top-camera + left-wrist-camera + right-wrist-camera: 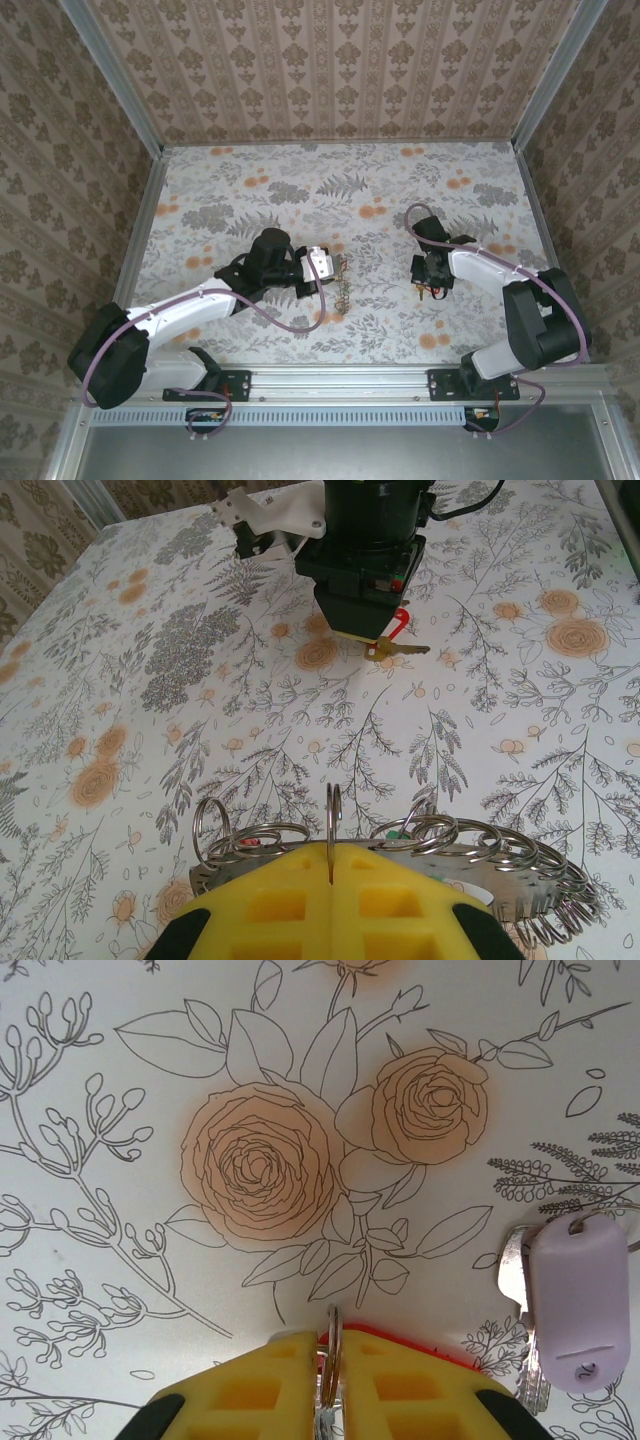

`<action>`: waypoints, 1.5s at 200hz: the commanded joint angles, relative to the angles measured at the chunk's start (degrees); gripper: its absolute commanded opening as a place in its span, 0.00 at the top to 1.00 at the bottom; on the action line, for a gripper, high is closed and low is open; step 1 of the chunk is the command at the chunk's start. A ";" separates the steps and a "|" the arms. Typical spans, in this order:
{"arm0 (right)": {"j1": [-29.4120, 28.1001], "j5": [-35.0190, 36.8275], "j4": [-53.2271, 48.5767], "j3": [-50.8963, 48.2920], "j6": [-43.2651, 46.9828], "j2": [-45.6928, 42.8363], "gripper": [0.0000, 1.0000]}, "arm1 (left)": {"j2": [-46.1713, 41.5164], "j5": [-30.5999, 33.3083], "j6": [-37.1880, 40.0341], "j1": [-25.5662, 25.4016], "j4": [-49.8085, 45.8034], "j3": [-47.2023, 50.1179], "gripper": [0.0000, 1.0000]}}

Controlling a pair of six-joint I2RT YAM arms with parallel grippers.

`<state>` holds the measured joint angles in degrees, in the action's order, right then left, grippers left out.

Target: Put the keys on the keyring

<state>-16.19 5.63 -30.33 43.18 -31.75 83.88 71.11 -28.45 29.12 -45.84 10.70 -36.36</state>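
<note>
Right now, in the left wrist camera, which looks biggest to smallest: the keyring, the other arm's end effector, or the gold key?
1. keyring, though it sits nearest the camera, which makes it look bigger
2. right end effector
3. gold key, clearly smallest

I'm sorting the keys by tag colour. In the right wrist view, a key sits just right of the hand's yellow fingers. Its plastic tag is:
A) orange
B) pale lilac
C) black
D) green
B: the key on the table, just right of the right hand, carries a pale lilac tag.
</note>
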 commanded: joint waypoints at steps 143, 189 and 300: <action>-0.44 1.14 -1.00 0.54 0.22 0.24 0.91 | -1.12 -0.86 -0.43 0.58 0.37 -0.82 1.00; -1.64 -1.85 2.71 -0.74 5.58 -8.09 0.98 | -0.90 -1.07 -0.82 0.68 0.76 -0.88 1.00; -1.80 -43.50 29.38 -15.01 27.83 -43.92 1.00 | -1.86 -5.07 -6.94 2.95 5.97 0.50 1.00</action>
<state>-17.54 -27.31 -8.29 30.87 -9.10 42.72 70.96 -30.61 24.14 -43.07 13.43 -36.23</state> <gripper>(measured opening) 0.062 0.043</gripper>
